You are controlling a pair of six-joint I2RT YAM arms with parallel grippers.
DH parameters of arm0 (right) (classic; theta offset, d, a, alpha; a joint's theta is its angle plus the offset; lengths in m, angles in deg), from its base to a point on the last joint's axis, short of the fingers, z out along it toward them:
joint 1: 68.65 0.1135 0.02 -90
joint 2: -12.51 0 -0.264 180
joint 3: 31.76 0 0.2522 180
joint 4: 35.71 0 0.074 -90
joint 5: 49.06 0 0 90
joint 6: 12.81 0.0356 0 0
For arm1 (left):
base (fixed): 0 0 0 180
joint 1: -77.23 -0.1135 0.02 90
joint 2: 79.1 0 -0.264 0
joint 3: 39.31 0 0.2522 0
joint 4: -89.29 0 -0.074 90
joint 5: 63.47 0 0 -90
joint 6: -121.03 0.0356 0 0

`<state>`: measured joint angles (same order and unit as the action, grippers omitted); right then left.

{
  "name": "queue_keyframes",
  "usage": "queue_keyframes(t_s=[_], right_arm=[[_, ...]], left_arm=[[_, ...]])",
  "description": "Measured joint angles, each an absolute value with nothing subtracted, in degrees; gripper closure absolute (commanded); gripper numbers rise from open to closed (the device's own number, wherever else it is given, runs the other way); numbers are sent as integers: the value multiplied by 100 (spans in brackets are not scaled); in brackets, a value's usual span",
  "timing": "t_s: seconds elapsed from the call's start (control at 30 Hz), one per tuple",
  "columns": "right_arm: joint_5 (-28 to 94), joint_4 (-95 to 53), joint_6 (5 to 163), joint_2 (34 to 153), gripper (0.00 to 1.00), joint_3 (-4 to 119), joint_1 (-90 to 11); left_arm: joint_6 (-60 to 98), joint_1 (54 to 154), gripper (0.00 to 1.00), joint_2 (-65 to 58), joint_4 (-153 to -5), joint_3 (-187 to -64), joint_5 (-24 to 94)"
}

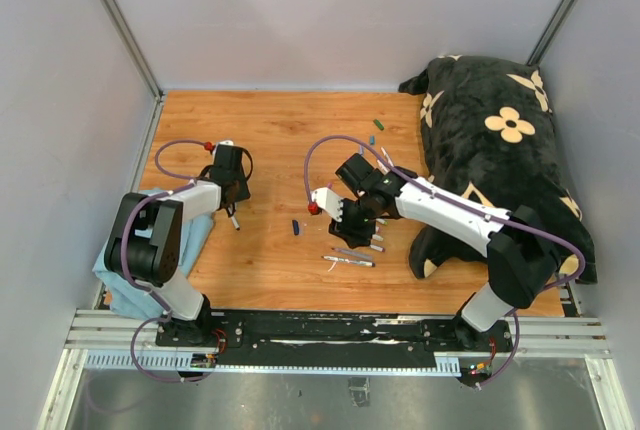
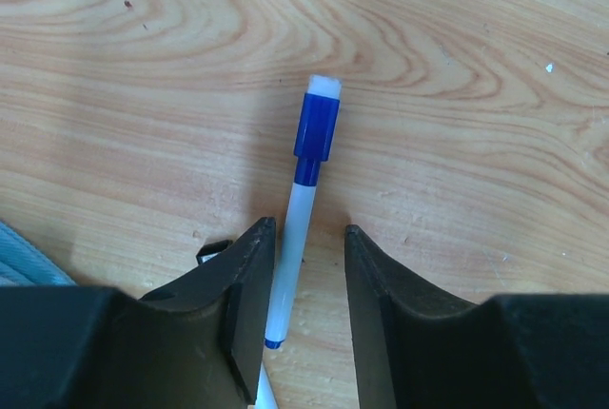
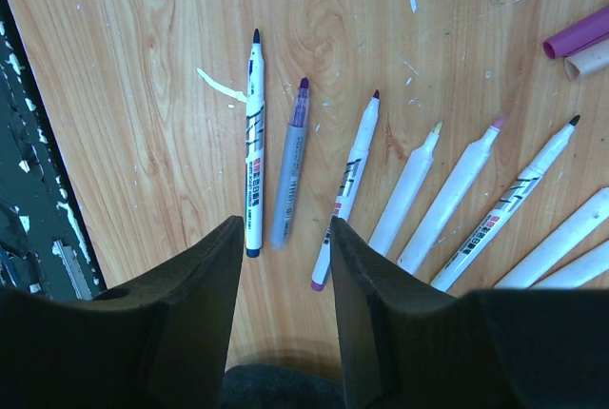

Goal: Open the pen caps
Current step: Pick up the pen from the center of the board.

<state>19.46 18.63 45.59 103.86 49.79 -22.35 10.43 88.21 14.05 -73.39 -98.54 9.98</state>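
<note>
In the left wrist view a white pen barrel (image 2: 297,238) with a blue cap (image 2: 317,126) still on it lies on the wooden table. My left gripper (image 2: 309,238) is open around the barrel, which lies close to the left finger; the cap points away past the fingertips. From above, this gripper (image 1: 229,200) is low at the table's left. My right gripper (image 3: 285,233) is open and empty over a fan of several uncapped pens, nearest a grey one (image 3: 290,166). A purple cap (image 3: 576,33) lies near the middle of the table. A dark navy cap (image 1: 296,227) and green caps (image 1: 379,124) lie loose.
A black pillow with cream flowers (image 1: 500,150) fills the right side of the table, beside the right arm. A light blue cloth (image 1: 130,260) lies at the left edge by the left arm's base. Two pens (image 1: 350,259) lie near the table's front.
</note>
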Motion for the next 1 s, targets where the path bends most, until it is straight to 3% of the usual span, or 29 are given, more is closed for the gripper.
queue_keyframes(t_s=[0.17, 0.6, 1.0], right_arm=[[1927, 1865, 4559, 10335, 57, 4979, -2237], [1579, 1863, 4568, 10290, 58, 4979, -2329], [1157, 1828, 4697, 10056, 58, 4979, -2582]], left_arm=[[1067, 8821, 76, 1461, -7342, -9911, 989], [1086, 8823, 98, 1457, -7416, -9896, 1280], [955, 9013, 99, 1037, -7492, -9465, 1461]])
